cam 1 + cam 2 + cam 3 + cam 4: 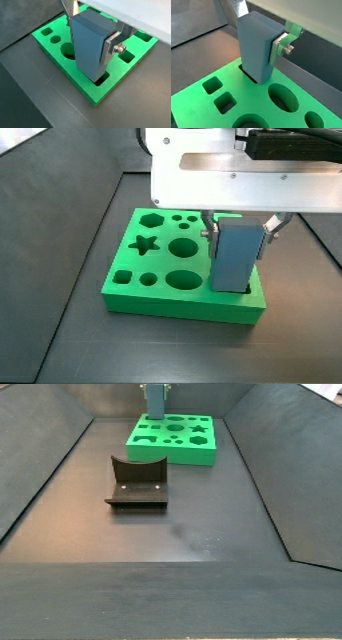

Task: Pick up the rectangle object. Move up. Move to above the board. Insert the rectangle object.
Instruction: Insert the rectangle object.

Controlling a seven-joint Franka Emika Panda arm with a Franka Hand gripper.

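Observation:
The blue-grey rectangle object [89, 45] stands upright with its lower end just over the rectangular slot at one corner of the green board [67, 62]. It also shows in a wrist view [256, 47] and in both side views [233, 256] [155, 398]. My gripper [90, 31] is shut on the block's upper part; a silver finger plate [111, 46] presses its side. In a side view the gripper [238, 225] sits over the board's near right corner [174, 303].
The dark L-shaped fixture [136, 482] stands on the floor in front of the board [181, 446]. Sloped dark walls [54, 474] ring the floor. The board's other cut-outs include a star [144, 245], a hexagon and circles.

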